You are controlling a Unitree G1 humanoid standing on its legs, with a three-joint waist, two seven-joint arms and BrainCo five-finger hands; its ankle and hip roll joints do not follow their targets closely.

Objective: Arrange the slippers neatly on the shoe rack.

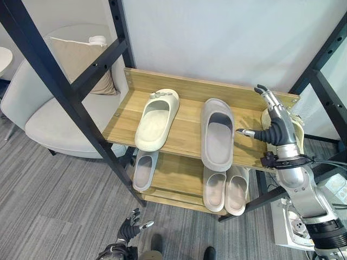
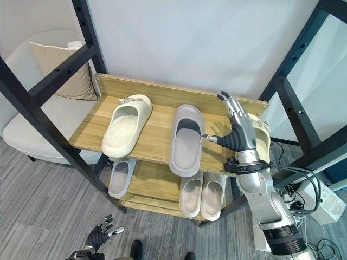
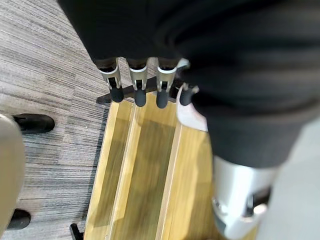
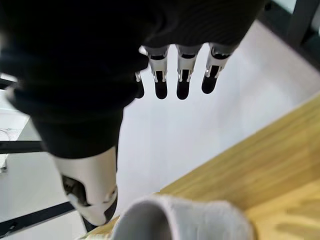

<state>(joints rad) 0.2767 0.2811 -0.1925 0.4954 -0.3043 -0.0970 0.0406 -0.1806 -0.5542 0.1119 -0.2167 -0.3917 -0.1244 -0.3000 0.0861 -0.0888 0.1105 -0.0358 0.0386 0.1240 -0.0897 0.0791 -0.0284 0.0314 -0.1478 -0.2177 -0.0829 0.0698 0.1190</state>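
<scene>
On the top shelf (image 1: pixel 184 138) of the shoe rack (image 1: pixel 190 86) I see bare wood between the cream slipper (image 1: pixel 156 119) on the left and the grey slipper (image 1: pixel 217 134), whose heel overhangs the near edge. A second cream slipper (image 2: pixel 262 140) sits at the right end, partly behind my right hand (image 1: pixel 275 125). On the lower shelf (image 1: pixel 179 176), one grey slipper (image 1: pixel 145 169) lies left and a beige pair (image 1: pixel 225 189) right. Black frame posts (image 1: pixel 65 92) flank the rack; an armchair (image 1: pixel 49 114) with a cushion (image 1: pixel 81 65) stands left. My right hand hovers with fingers straight and spread, thumb toward the grey slipper, holding nothing. My left hand (image 1: pixel 130 228) hangs low over the carpet (image 1: pixel 49 200), fingers relaxed.
</scene>
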